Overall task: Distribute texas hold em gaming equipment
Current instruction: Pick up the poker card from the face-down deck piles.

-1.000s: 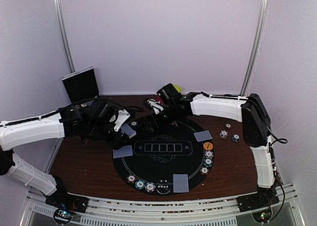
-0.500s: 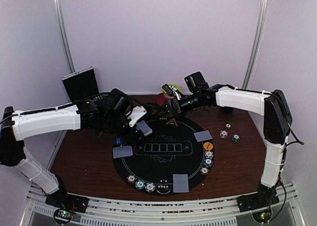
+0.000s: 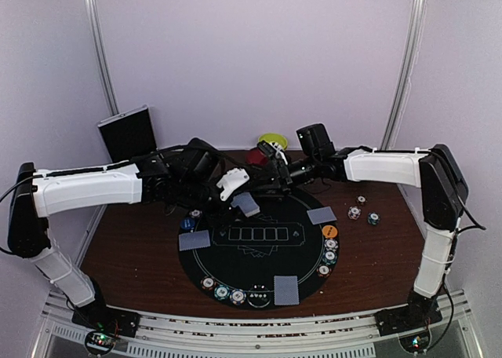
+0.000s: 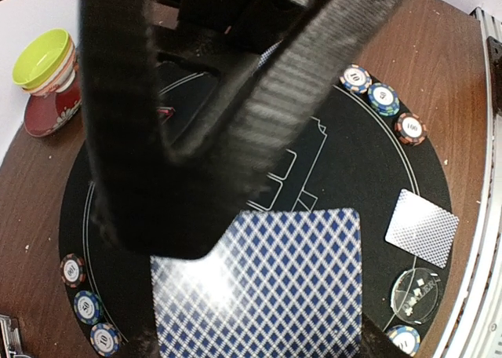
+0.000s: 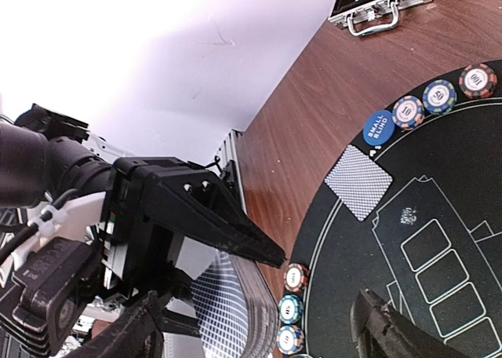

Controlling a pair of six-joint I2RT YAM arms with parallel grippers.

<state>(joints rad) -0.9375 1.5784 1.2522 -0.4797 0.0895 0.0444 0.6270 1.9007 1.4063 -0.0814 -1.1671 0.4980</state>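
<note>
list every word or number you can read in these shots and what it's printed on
"SMALL BLIND": on the blue button disc, right wrist view.
"100": on the red-striped chip, left wrist view.
"10": on the pale chip at the far end of that row.
The blue chip between them has a number too blurred to be sure of.
The clear disc has small marks that are unreadable.
Nothing is legible in the top view.

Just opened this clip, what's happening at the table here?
A poker deal is under way. The left pincer grips a deck of cards above the far side of the round black mat. The right pincer stands open right beside the deck, holding nothing. Three cards already lie face down at the mat's left, right and near edges, with chips along its rim.
</note>
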